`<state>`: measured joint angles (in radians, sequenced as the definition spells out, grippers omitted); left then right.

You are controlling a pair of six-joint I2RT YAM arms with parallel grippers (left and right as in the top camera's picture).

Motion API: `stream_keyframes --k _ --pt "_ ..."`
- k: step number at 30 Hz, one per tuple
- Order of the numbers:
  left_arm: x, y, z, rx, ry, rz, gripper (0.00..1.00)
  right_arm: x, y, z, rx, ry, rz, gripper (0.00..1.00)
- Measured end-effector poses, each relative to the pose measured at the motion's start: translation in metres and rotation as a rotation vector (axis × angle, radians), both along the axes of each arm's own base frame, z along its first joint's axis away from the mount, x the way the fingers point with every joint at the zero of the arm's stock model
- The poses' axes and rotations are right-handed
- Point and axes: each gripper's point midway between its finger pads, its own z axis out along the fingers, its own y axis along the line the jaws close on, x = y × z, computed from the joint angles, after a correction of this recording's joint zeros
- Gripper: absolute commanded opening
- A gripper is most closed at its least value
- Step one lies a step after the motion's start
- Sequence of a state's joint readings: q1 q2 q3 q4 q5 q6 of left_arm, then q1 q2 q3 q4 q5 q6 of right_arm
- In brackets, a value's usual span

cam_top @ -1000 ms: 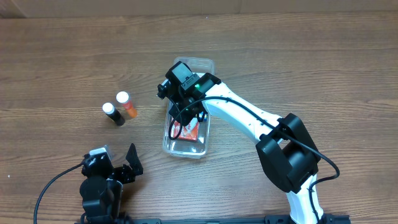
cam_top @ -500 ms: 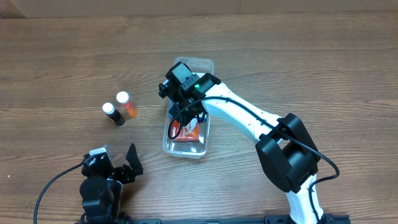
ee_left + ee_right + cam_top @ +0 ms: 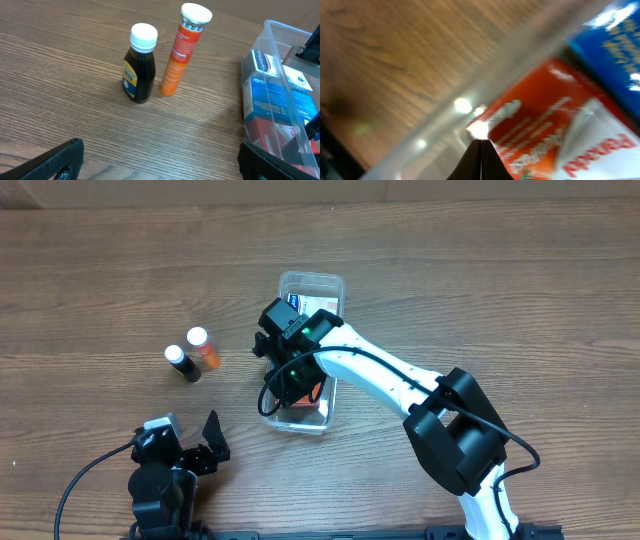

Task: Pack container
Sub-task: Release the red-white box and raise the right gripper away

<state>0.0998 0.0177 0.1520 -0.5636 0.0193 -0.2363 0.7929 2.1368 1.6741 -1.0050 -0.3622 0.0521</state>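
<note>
Overhead: container (image 3: pixel 312 277) sits mid-bench (image 3: pixel 500 270), upright, clear walls, long axis running away from the robot. Right hand (image 3: pixel 292 385) is down inside its near half, with the arm reaching in from the right; can't tell the finger gap from up here. Left hand (image 3: pixel 187 432) is at the front left of the bench, well apart from the container, fingers spread wide, nothing in it. Dark bottle (image 3: pixel 182 364) with a white cap and orange tube (image 3: pixel 203 348) stand just beside each other on the bench, left of the container and outside it. Left wrist: the left fingers (image 3: pixel 50 162) show at the bottom corners of the frame, far apart, only bare bench between them. Dark bottle (image 3: pixel 139 65) and orange tube (image 3: pixel 184 50) are both upright, with a small gap at the base. A corner of the container (image 3: pixel 280 65) shows at right, with a blue box (image 3: pixel 275 102) and a red box (image 3: pixel 267 137) visible through the wall, red nearer the camera. Right wrist: very close and blurry. The two fingers (image 3: pixel 475 162) are pressed together to a thin seam, nothing caught between them. Tips are at the clear container wall (image 3: pixel 445 125); contact can't be told. Red box (image 3: pixel 560 130) lies just beyond the tips, blue box (image 3: pixel 615 45) top right, wood grain upper left.
</note>
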Motion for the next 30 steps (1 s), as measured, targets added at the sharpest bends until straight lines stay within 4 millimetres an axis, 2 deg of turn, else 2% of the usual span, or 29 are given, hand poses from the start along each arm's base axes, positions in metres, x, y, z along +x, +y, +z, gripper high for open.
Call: stream_keyframes --k 3,9,18,23,30 --pt "0.000 0.000 0.000 0.000 0.000 0.000 1.00 -0.014 0.003 0.003 0.023 0.077 -0.003 0.04" --pt "0.000 0.000 0.000 0.000 0.000 0.000 1.00 -0.020 0.004 0.006 0.025 0.135 -0.057 0.04" --pt "0.000 0.000 0.000 0.000 0.000 0.000 1.00 -0.007 0.007 -0.005 0.020 0.109 -0.164 0.04" --pt "0.000 0.000 0.000 0.000 0.000 0.000 1.00 0.009 0.003 -0.011 -0.022 0.047 -0.246 0.04" --pt "0.000 0.000 0.000 0.000 0.000 0.000 1.00 0.019 0.002 -0.013 -0.033 -0.004 -0.271 0.04"
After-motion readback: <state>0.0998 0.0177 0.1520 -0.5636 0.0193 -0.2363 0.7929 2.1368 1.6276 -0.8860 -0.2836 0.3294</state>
